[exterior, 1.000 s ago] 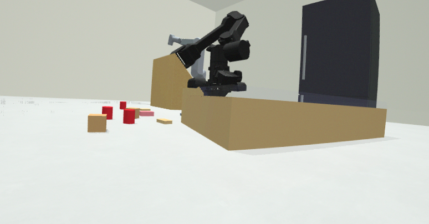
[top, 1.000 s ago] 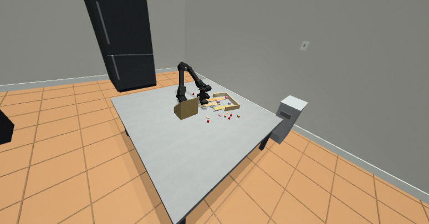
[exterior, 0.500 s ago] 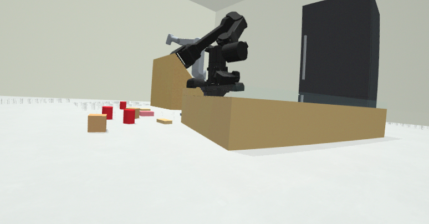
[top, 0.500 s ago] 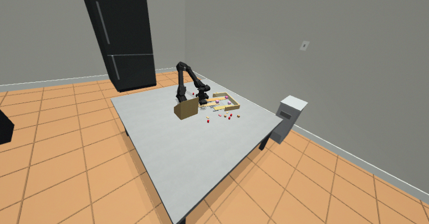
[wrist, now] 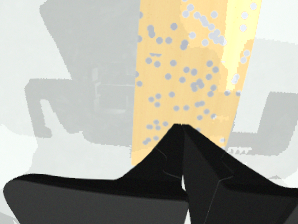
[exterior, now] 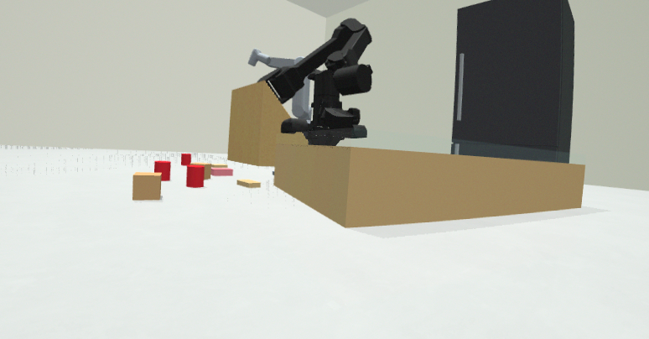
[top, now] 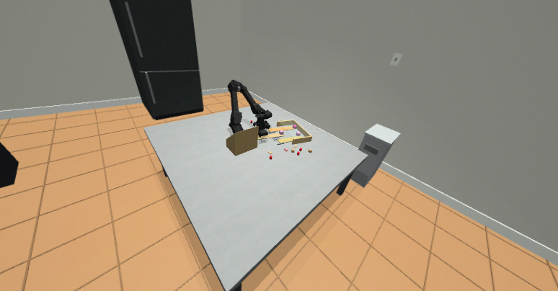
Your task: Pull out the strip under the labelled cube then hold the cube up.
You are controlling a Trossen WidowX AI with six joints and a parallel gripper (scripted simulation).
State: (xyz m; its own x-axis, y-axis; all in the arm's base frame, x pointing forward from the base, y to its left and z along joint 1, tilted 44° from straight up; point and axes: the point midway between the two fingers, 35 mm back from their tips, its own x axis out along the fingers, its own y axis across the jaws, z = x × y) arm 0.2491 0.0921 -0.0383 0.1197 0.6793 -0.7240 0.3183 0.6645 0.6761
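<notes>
My gripper (wrist: 180, 131) (top: 264, 129) is shut. In the wrist view its tips rest on the near end of a yellow speckled strip (wrist: 193, 63), which runs away from me on the table. No cube shows on the part of the strip in that view. In the top view several tan strips (top: 282, 129) (top: 273, 135) lie in a low tan frame (top: 307, 133), and small pink cubes (top: 280, 132) (top: 298, 133) sit on them. I cannot read any label. In the exterior view the frame's wall (exterior: 431, 186) hides my fingers.
An upright cardboard panel (top: 242, 141) (exterior: 254, 122) stands just left of the arm. Red cylinders (exterior: 194, 175) (exterior: 162, 169), a tan cube (exterior: 146, 186) and flat pink and tan pieces (exterior: 221, 171) lie scattered on the table (top: 233, 195) in front of the frame.
</notes>
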